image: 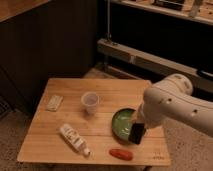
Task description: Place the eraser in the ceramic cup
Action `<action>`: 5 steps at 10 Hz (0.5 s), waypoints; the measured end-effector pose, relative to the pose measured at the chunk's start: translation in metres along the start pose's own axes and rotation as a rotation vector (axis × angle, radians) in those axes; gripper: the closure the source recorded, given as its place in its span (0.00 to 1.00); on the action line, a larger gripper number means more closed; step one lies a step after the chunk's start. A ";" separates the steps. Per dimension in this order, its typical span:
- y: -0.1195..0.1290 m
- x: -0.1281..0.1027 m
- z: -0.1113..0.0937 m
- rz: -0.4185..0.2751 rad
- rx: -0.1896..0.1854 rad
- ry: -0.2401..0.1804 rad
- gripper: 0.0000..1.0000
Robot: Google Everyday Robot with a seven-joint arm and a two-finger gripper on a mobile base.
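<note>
The wooden surface (107, 87) carries everything. The white arm (172, 102) reaches in from 3 o'clock, bending down over the near-right corner. The green bowl (121, 120) sits at 4 o'clock from centre, and a white bottle (73, 138) lies on its side at 7 o'clock. The ceramic cup (90, 102) stands upright near centre, mouth up to receive. The dark end effector (137, 133) hangs at the bowl's 4 o'clock rim; I cannot tell whether it is open or closed. The pale flat eraser (54, 102), as I judge it, lies at 9 o'clock, well apart, so pickup seems not yet begun.
</note>
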 end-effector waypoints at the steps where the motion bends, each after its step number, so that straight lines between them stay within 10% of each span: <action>1: -0.018 -0.012 0.001 0.059 0.000 0.008 1.00; 5: -0.027 -0.043 0.003 0.115 -0.005 0.015 1.00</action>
